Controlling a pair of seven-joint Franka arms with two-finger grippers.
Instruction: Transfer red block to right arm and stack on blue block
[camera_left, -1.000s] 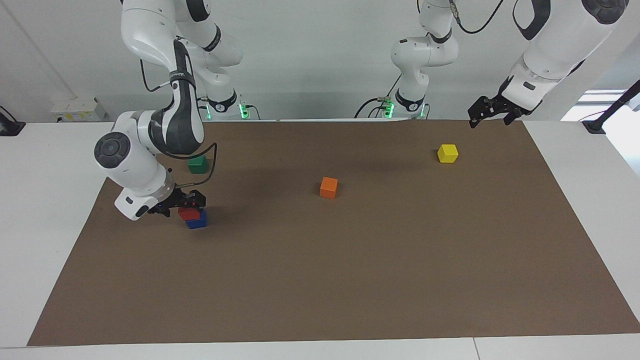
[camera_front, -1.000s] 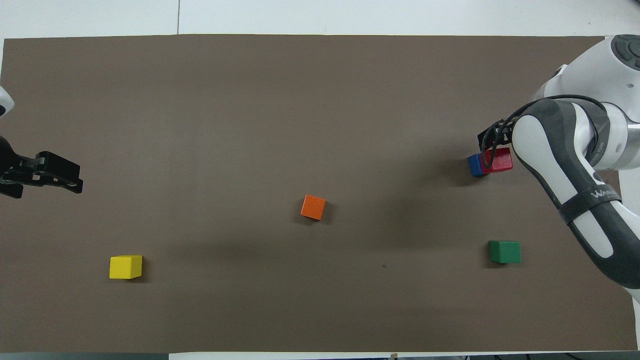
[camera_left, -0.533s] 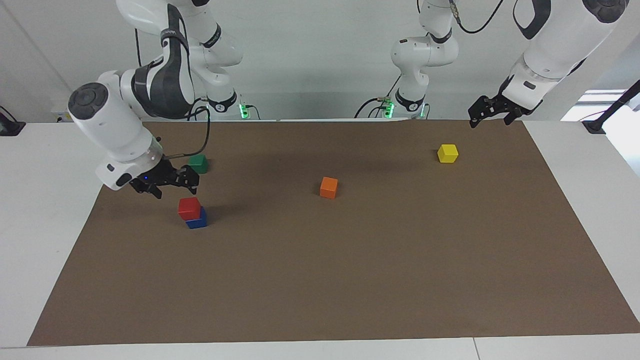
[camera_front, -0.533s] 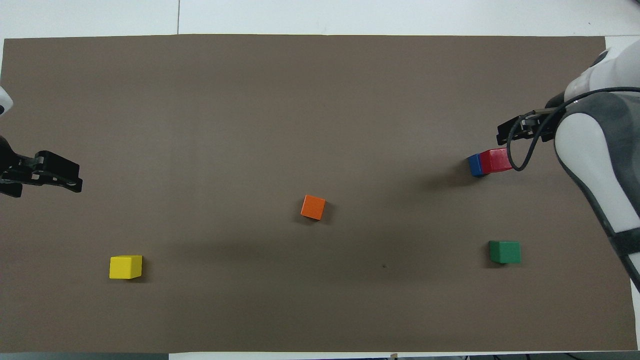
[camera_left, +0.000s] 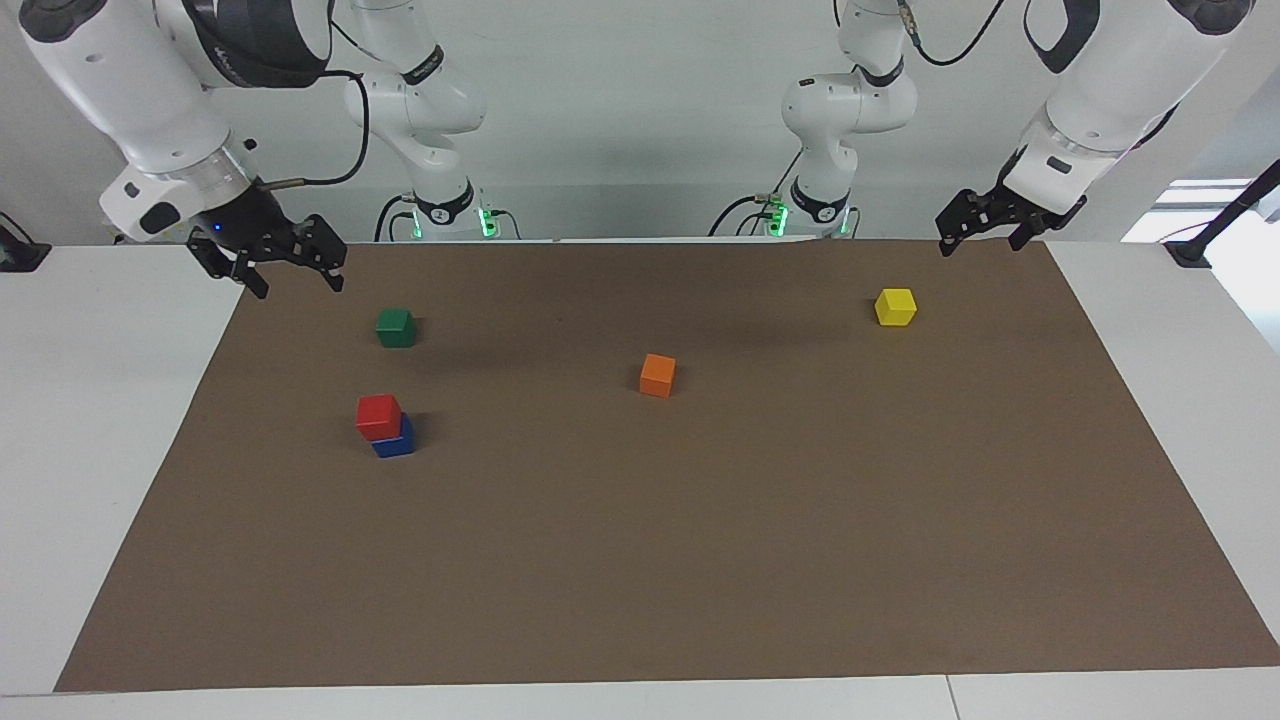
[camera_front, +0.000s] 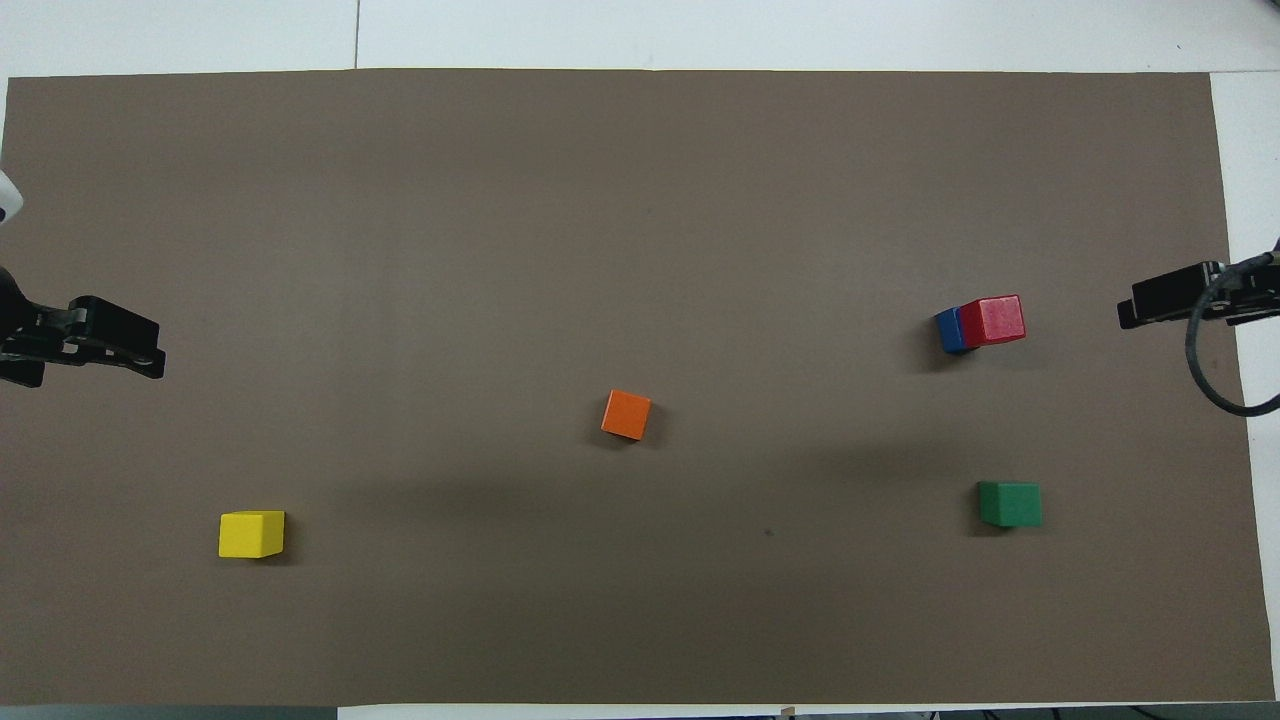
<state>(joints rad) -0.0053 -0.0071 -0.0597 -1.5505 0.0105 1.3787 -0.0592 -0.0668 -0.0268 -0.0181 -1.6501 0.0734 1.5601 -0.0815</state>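
Observation:
The red block (camera_left: 378, 414) sits on top of the blue block (camera_left: 397, 443), slightly offset, at the right arm's end of the brown mat; both also show in the overhead view, red (camera_front: 993, 320) and blue (camera_front: 948, 331). My right gripper (camera_left: 295, 278) is open and empty, raised over the mat's edge at the right arm's end, well clear of the stack; it also shows in the overhead view (camera_front: 1130, 312). My left gripper (camera_left: 980, 243) is open and empty and waits over the mat's edge at the left arm's end, seen also in the overhead view (camera_front: 158, 352).
A green block (camera_left: 396, 327) lies nearer to the robots than the stack. An orange block (camera_left: 657, 375) lies mid-mat. A yellow block (camera_left: 895, 306) lies toward the left arm's end. The brown mat (camera_left: 700, 560) covers most of the white table.
My right gripper has let go of the red block on the blue block, then risen and drawn back toward its base. The stack has stayed put. The left arm has barely moved.

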